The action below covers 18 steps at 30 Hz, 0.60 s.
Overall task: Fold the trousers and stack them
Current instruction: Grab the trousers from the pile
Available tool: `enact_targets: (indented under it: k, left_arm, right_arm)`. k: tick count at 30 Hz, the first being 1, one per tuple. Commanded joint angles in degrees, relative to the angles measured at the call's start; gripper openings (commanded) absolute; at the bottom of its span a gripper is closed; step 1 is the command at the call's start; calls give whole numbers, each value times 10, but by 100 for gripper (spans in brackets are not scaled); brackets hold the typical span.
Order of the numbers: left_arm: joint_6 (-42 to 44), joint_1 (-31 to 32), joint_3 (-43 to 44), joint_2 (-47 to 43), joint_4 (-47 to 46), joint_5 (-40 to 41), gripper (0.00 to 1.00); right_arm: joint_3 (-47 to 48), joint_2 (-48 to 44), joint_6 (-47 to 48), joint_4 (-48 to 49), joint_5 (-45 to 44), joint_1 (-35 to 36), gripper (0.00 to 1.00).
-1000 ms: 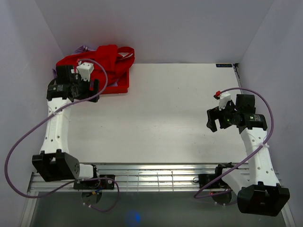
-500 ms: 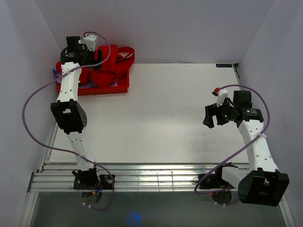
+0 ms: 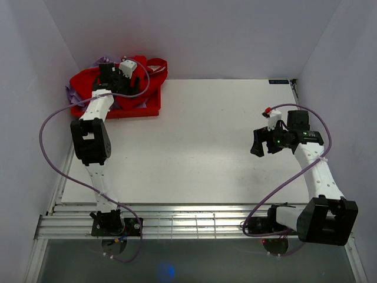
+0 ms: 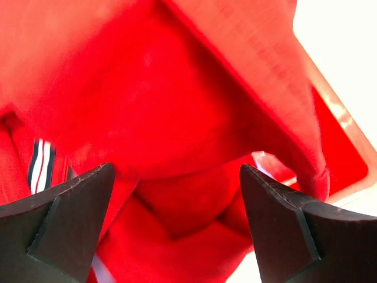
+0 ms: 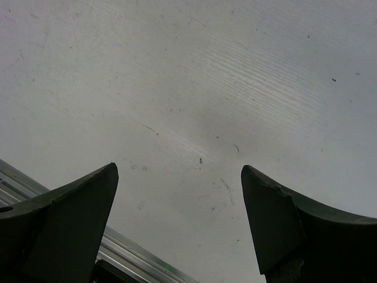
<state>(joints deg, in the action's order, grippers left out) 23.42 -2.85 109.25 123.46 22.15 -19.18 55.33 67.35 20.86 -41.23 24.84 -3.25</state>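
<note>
Red trousers point(image 3: 141, 73) lie heaped in a red bin point(image 3: 144, 110) at the table's far left corner. My left gripper point(image 3: 115, 79) is open just above the heap. In the left wrist view the red cloth point(image 4: 177, 118) fills the frame between the spread fingers point(image 4: 65, 218), with a white-and-navy stripe point(image 4: 40, 165) at the left. My right gripper point(image 3: 259, 147) is open and empty above the bare white table point(image 3: 200, 147) at the right. The right wrist view shows only the table surface point(image 5: 188, 106) between its fingers point(image 5: 277, 218).
A pale purple garment point(image 3: 70, 94) peeks out at the bin's left side. Grey walls close in the table on three sides. A metal rail point(image 3: 194, 221) runs along the near edge, also in the right wrist view point(image 5: 135, 250). The bin's rim point(image 4: 347, 159) shows in the left wrist view.
My left arm has swung from the bin's near edge over the heap and now hovers above the red trousers. My right gripper has shifted slightly left and toward the far side.
</note>
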Motion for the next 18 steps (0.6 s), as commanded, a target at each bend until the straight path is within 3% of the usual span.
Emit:
enact_targets:
  k: [1, 9, 15, 16, 18]
  left_arm:
    - [62, 19, -19, -31, -139, -4, 98]
    - [184, 79, 6, 59, -295, 98, 98]
    - [227, 85, 140, 158, -264, 96, 98]
    - [231, 85, 154, 171, -254, 97, 96]
    - [233, 85, 179, 195, -247, 102, 82]
  right_arm:
    - [-7, 5, -10, 25, 13, 1, 90]
    - [-13, 27, -14, 37, 10, 1, 90]
    - [-9, 40, -14, 41, 5, 1, 90]
    - [-8, 43, -14, 40, 3, 1, 90]
    - [-6, 42, -12, 40, -3, 1, 90]
